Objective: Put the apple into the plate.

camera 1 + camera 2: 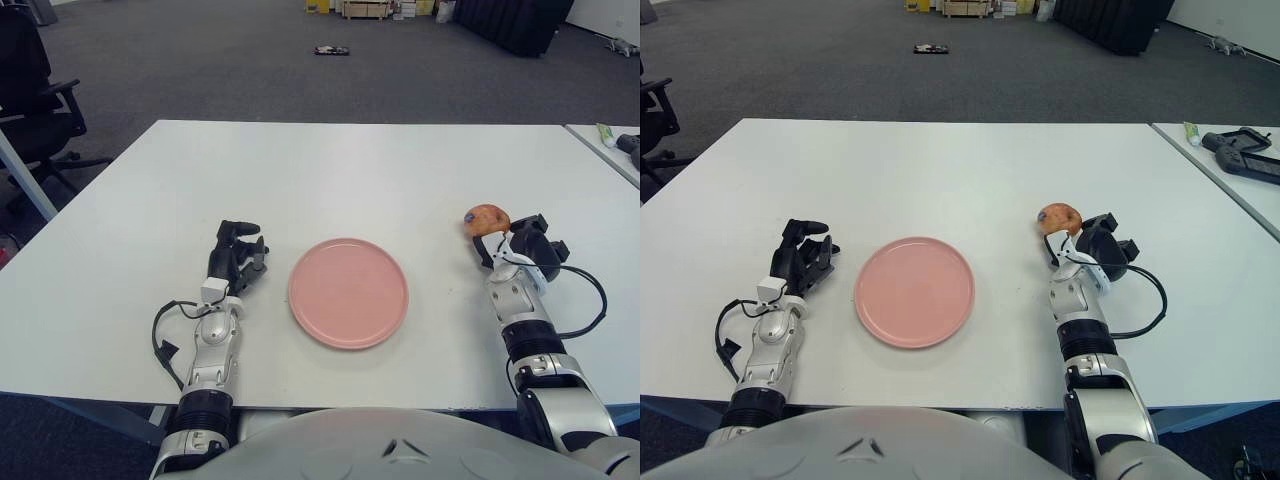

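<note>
One white table [350, 170] fills mid-frame, grey carpet and a black office chair [35, 90] behind. Pink plate [348, 292] sits centre; apple [487, 217] right of it, touching the right hand [520, 245], grip unclear. Left hand [236, 258] lies curled, holding nothing.

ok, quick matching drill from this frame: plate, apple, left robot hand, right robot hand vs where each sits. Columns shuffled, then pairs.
Things:
1. plate
2. apple
3. left robot hand
4. right robot hand

Places:
A. just left of the plate
B. at the right hand's fingertips, right of the plate
C. near middle of the table, bare
D. right side of the table, just in front and to the right of the apple

Pairs: 1-C, 2-B, 3-A, 4-D
</note>
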You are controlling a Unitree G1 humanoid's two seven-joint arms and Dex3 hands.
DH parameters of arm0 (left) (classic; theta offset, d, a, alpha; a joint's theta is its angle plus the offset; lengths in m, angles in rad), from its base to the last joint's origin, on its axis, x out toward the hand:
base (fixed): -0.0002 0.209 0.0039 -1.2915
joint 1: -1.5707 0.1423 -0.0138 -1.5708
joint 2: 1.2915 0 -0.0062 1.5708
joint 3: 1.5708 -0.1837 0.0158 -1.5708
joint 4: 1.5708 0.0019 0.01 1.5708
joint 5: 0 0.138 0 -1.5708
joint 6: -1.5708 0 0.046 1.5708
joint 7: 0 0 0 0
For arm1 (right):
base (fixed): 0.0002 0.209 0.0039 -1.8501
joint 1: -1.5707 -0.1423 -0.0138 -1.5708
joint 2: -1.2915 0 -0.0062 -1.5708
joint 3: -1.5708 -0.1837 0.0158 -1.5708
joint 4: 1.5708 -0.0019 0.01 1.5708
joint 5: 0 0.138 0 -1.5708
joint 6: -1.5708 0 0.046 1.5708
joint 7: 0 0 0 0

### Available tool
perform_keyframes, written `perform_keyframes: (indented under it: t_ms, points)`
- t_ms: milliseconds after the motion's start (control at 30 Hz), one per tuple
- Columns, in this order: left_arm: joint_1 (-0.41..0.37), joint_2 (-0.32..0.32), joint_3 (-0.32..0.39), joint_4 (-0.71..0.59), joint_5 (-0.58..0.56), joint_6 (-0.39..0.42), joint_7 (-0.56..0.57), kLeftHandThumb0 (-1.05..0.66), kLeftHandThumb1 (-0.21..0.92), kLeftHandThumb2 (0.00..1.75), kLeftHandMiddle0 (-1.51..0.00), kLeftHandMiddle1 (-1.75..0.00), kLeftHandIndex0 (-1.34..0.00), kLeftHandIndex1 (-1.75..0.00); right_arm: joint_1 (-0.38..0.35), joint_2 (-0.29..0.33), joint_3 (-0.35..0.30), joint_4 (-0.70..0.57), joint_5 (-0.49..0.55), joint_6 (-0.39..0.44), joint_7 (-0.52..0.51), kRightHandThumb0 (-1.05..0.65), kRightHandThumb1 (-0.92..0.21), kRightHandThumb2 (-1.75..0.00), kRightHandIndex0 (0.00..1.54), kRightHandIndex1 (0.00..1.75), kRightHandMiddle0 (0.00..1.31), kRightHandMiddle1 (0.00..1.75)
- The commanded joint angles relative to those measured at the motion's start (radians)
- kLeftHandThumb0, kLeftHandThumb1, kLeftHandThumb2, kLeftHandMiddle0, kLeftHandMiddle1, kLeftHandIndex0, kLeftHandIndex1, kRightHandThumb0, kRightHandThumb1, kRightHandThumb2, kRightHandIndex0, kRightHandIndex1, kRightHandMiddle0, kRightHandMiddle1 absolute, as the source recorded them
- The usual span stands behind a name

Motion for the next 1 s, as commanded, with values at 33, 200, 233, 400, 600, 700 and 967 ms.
perform_keyframes:
  t_ms: [33, 200, 233, 400, 600, 700, 967]
  points:
    - [0.013, 0.003, 0.004, 0.017, 0.0, 0.018, 0.008, -0.36, 0.8, 0.71, -0.49, -1.59, -0.27, -1.75, -0.003, -0.008, -0.006, 0.015, 0.0, -0.067, -0.043, -0.47, -0.35, -1.27, 0.9, 1.75, 0.58, 1.75]
    - [0.011, -0.001, 0.006, 0.02, 0.0, 0.011, 0.013, -0.36, 0.8, 0.7, -0.49, -1.6, -0.27, -1.75, -0.006, -0.012, -0.01, 0.057, 0.005, -0.146, -0.091, -0.48, -0.28, -1.35, 1.06, 1.75, 0.63, 1.75]
    - [0.011, -0.001, 0.006, 0.02, 0.0, 0.01, 0.015, -0.36, 0.8, 0.7, -0.49, -1.6, -0.27, -1.75, -0.008, -0.011, -0.013, 0.065, 0.008, -0.161, -0.1, -0.49, -0.28, -1.36, 1.07, 1.75, 0.64, 1.75]
    - [0.011, -0.001, 0.005, 0.018, 0.002, 0.008, 0.017, -0.36, 0.8, 0.71, -0.5, -1.59, -0.27, -1.75, -0.016, -0.008, -0.022, 0.102, 0.019, -0.214, -0.132, -0.49, -0.25, -1.39, 1.18, 1.75, 0.66, 1.75]
    - [0.009, 0.003, 0.003, 0.018, 0.007, 0.012, 0.019, -0.36, 0.79, 0.71, -0.49, -1.57, -0.27, -1.75, -0.022, -0.001, -0.035, 0.142, 0.035, -0.298, -0.177, -0.49, -0.25, -1.4, 1.24, 1.75, 0.66, 1.75]
    - [0.009, 0.003, 0.003, 0.019, 0.006, 0.01, 0.018, -0.36, 0.79, 0.71, -0.49, -1.56, -0.27, -1.75, -0.027, 0.0, -0.036, 0.164, 0.032, -0.334, -0.206, -0.49, -0.25, -1.4, 1.26, 1.75, 0.66, 1.75]
    - [0.008, 0.005, 0.003, 0.021, 0.008, 0.009, 0.017, -0.36, 0.81, 0.69, -0.49, -1.58, -0.26, -1.75, -0.038, -0.001, -0.038, 0.212, 0.037, -0.409, -0.253, -0.49, -0.25, -1.39, 1.28, 1.75, 0.66, 1.75]
